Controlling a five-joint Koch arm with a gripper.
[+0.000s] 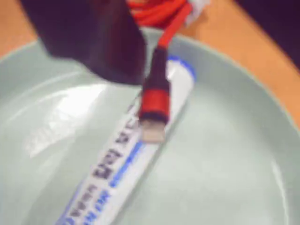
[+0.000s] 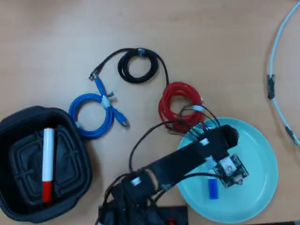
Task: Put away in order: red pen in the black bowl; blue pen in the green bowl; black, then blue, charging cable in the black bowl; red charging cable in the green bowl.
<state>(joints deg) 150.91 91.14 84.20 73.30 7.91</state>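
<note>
The blue pen (image 1: pixel 123 165) is lying in the green bowl (image 2: pixel 260 154), with the red cable's (image 2: pixel 178 103) plug dangling over it in the wrist view. The coil is sitting on the counter (image 2: pixel 211 42) at the bowl's far-left rim. The gripper (image 1: pixel 119 77) is hovering there; whether it is spread or pinching, I cannot tell. The red pen (image 2: pixel 47 164) is resting in the black bowl (image 2: pixel 14 126)

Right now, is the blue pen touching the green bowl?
Touching. The wrist view shows the blue pen lying flat on the green bowl floor, no gap beneath.
</note>
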